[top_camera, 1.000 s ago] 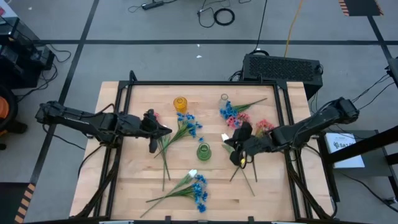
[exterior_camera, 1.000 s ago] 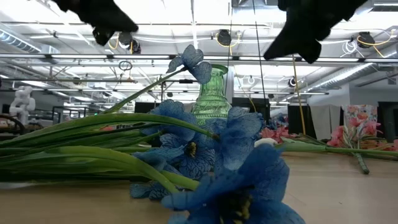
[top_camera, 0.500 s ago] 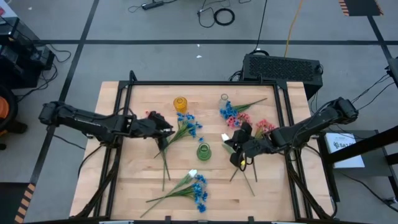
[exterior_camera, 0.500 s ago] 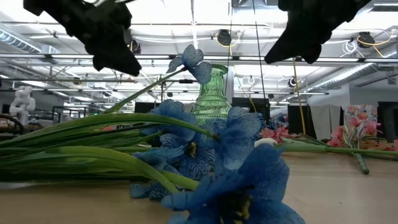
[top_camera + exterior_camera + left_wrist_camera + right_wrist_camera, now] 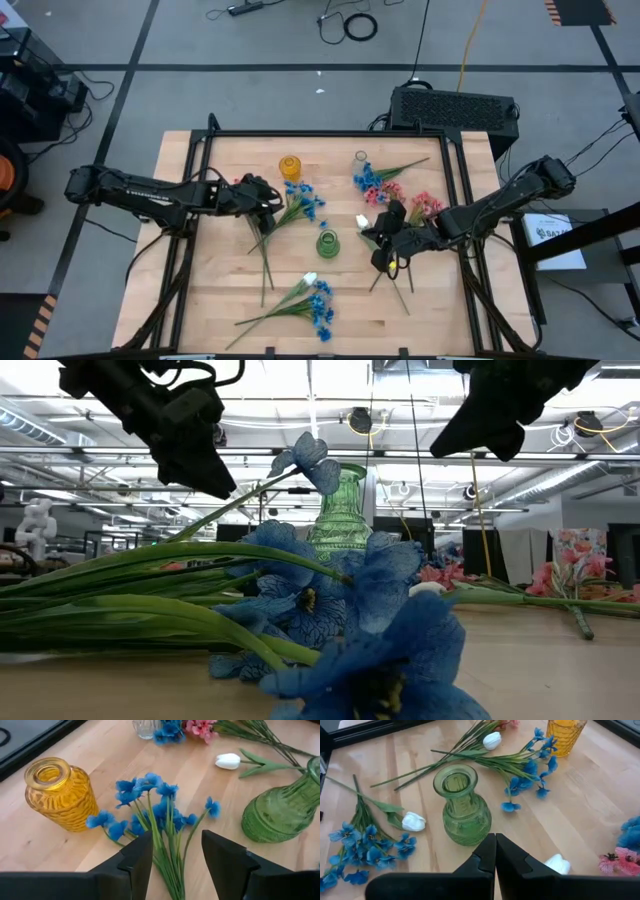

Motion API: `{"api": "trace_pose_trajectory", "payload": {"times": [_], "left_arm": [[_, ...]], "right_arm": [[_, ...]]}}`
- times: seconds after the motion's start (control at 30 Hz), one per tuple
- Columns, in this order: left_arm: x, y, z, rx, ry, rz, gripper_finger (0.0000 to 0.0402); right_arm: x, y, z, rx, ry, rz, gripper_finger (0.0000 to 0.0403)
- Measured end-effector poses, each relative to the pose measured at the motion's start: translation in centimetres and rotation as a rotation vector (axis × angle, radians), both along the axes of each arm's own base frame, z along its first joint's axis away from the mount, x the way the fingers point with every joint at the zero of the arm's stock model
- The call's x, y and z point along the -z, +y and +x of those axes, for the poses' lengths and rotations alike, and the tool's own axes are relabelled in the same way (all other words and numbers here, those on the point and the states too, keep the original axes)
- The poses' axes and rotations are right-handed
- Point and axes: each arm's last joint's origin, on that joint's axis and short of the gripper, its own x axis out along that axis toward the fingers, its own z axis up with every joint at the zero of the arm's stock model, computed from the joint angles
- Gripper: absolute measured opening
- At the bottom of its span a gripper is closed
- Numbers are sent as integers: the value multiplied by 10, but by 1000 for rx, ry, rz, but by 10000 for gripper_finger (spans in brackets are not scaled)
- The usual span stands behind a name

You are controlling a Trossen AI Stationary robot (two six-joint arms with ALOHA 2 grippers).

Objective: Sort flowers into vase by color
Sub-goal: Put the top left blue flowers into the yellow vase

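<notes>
The blue flowers (image 5: 150,815) lie on the table (image 5: 440,300). The left gripper (image 5: 175,855) hangs over their stems, fingers apart. The right gripper (image 5: 495,852) is closed tight, holding nothing.

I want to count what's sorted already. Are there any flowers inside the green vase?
No. From the right wrist camera, the green vase stands upright with an empty neck, and the blue flowers lie on the table beside it.

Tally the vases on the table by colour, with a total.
Amber vase: 1
Green vase: 1
Clear glass vase: 1
Total: 3
</notes>
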Motion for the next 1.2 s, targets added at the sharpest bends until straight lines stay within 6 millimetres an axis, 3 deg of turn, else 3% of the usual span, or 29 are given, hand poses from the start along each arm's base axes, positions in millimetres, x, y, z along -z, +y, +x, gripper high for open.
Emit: {"api": "trace_pose_trajectory", "payload": {"times": [0.37,0.57,0.83,1.2], "left_arm": [[9,-3,-9,-88,93,-107,178],[20,-9,-2,-72,137,-111,182],[50,-17,17,-58,238,-104,252],[68,-16,26,-93,273,-57,338]], "right_arm": [[0,-9,3,43,-1,-25,0],[0,-11,3,24,10,-60,0],[0,-22,6,55,16,-78,0],[0,-24,7,63,18,-76,0]]}}
